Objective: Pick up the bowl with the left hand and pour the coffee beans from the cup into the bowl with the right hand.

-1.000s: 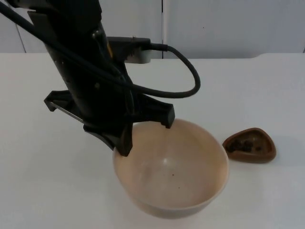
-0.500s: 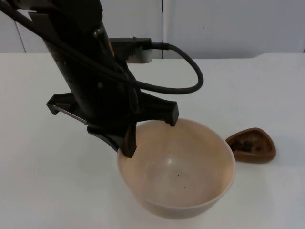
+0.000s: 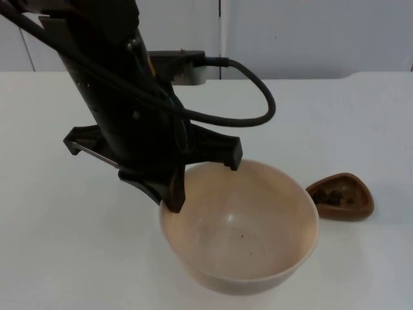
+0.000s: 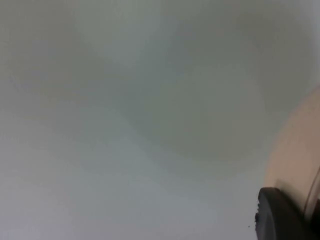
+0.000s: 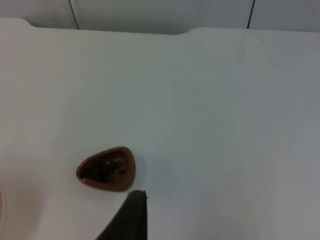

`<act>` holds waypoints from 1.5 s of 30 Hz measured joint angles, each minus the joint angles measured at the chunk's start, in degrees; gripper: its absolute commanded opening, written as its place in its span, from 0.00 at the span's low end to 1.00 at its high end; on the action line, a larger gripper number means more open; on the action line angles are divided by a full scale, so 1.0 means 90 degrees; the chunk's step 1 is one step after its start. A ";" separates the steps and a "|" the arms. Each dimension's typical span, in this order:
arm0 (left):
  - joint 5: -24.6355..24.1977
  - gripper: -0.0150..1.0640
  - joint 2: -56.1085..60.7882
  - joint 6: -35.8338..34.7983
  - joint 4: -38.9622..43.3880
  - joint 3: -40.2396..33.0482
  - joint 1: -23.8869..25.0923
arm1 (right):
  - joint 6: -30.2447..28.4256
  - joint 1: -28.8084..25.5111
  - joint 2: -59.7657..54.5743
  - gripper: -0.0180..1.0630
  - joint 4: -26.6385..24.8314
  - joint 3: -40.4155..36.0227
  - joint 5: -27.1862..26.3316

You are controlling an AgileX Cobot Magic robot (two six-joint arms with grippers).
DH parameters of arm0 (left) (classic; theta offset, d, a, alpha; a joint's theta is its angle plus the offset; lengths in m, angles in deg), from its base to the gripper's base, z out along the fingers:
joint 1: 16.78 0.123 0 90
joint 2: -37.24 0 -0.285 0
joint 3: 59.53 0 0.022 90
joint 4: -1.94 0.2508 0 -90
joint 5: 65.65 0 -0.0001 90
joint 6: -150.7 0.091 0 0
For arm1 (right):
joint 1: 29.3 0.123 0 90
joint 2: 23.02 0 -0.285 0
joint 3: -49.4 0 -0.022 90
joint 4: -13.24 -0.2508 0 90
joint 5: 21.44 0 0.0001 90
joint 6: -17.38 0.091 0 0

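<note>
A large beige bowl (image 3: 258,255) sits low in the middle of the top view. My left gripper (image 3: 173,197) is shut on its near-left rim, one black finger over the edge. In the left wrist view, the bowl's wall (image 4: 295,150) sits beside a black fingertip (image 4: 277,215). A small brown teardrop-shaped cup (image 3: 340,197) holding dark coffee beans stands on the table just right of the bowl. In the right wrist view the cup (image 5: 106,169) lies a little beyond a fingertip (image 5: 131,215) of my right gripper, which hangs above the table, apart from the cup.
The white table (image 3: 335,123) runs back to the grey partition wall (image 3: 310,32). The left arm's black body (image 3: 110,97) rises over the table's left half.
Over the last second my left gripper shifted slightly right with the bowl in it. Only my right gripper has moved in the last half second, and the cup stays put.
</note>
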 measured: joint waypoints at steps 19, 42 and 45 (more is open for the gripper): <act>0.0037 0.01 0.0000 0.0000 0.0000 0.0000 0.0000 | -0.0717 0.0000 -0.2756 0.99 -0.0587 0.1960 0.0040; 0.0073 0.01 0.0000 0.0000 0.0000 0.0000 0.0000 | -0.0205 0.1516 -0.5278 0.99 0.0199 0.2653 0.0527; 0.0100 0.01 0.0000 0.0000 0.0000 0.0000 0.0000 | -0.0022 0.1516 -0.5490 0.99 0.0288 0.2768 0.0527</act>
